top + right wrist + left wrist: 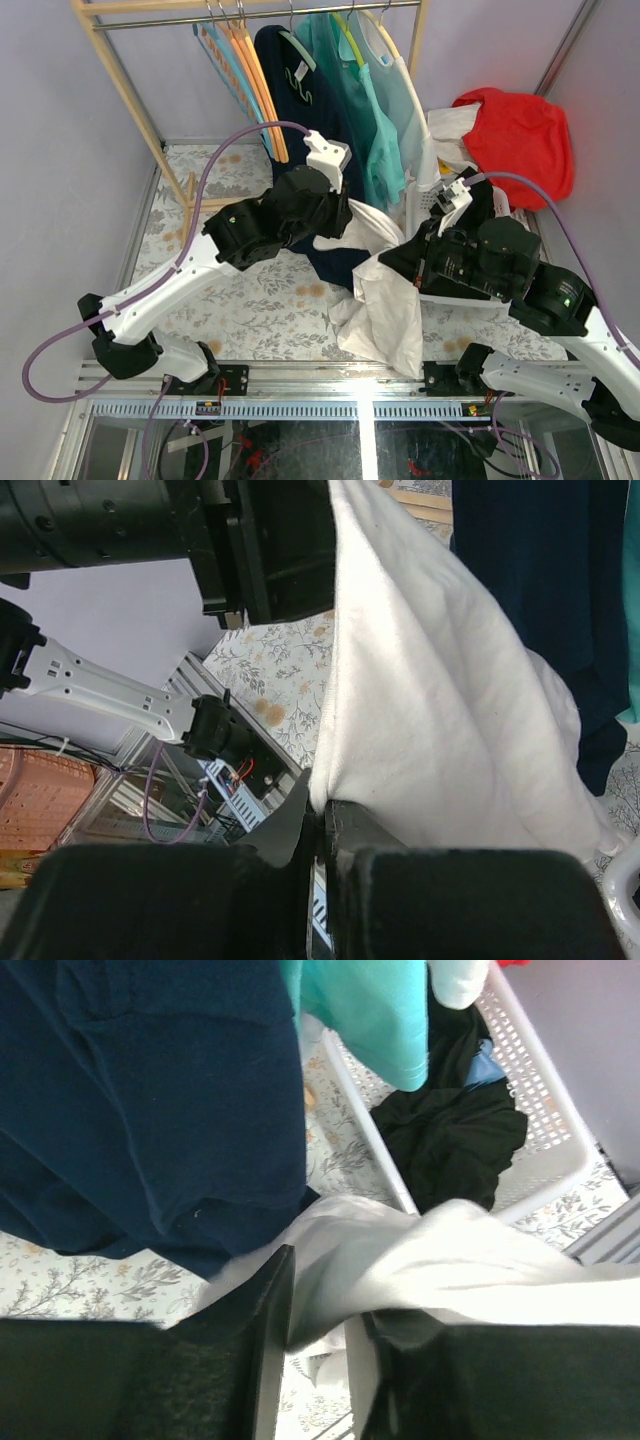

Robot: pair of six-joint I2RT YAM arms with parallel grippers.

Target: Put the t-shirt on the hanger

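slippage is the risk: the right hand (pixel 322 825) is clenched on a fold of the t-shirt (pixel 385 300), strung above the counter (pixel 250 290) to the left hand (pixel 318 1305). cloth sits between its parted fingers; pinched or freed, i cannot tell. if freed, that end drops.

1 high rear overview, 2 close wrist views, t-shirt (pixel 383 300) in all 3

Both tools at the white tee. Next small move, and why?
Probably back the left tool off and regrip the t-shirt elsewhere. Its fingers stand apart with cloth loose between them, while the right tool is pinched shut on an edge and the shirt hangs bunched.
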